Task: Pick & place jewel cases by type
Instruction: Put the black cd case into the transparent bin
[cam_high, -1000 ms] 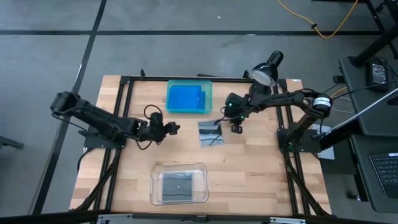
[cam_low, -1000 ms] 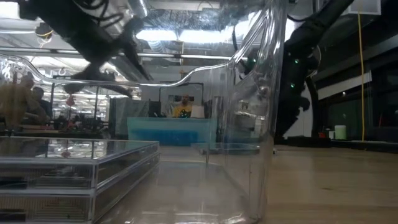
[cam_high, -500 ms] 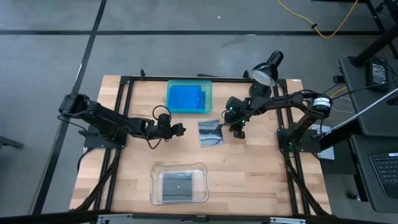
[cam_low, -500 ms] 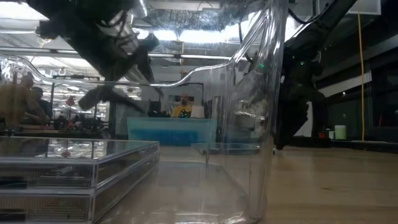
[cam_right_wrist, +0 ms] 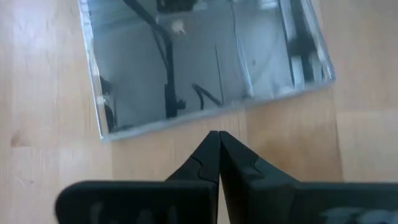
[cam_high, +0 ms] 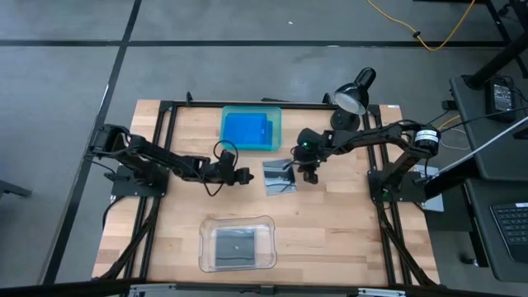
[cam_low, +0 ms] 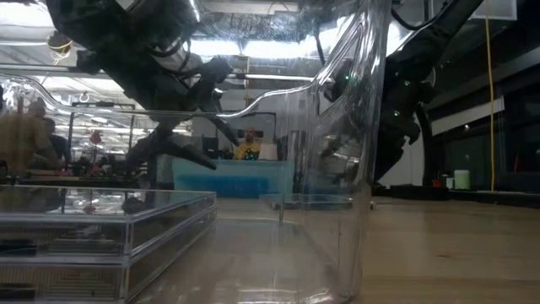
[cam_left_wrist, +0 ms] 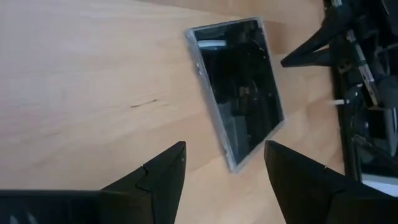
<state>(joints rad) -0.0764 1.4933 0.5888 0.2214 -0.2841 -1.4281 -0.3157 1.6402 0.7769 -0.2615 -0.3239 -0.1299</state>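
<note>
Spanning the middle of the high view, a pale wooden surface (cam_high: 330,223) in a black frame stands on a grey floor crossed by dark lines; a black desk lamp (cam_high: 355,91) sits at its far edge, and a yellow cable (cam_high: 429,33) trails over the floor beyond. The low view looks into a workshop with ceiling lights and a seated person (cam_low: 246,145) far behind.

Teal-green tray (cam_high: 251,128): far centre, holding bright blue jewel cases (cam_high: 246,129).

Clear plastic tray (cam_high: 238,243): near centre, holding a dark grey case (cam_high: 237,246); stacked cases (cam_low: 93,224) show through its wall in the low view.

Dark grey jewel case (cam_high: 280,176): flat on the surface, mid-table, between the two arms, slightly skewed.

Left end effector (cam_high: 245,176): fingers (cam_left_wrist: 158,177) half open, holding nothing, just beside the case's left edge; the case (cam_left_wrist: 239,118) lies ahead of the tips.

Right end effector (cam_high: 304,173): fingers (cam_right_wrist: 208,158) pressed together, holding nothing, just off the case's right edge (cam_right_wrist: 205,62); whether the tips touch it cannot be told.
</note>
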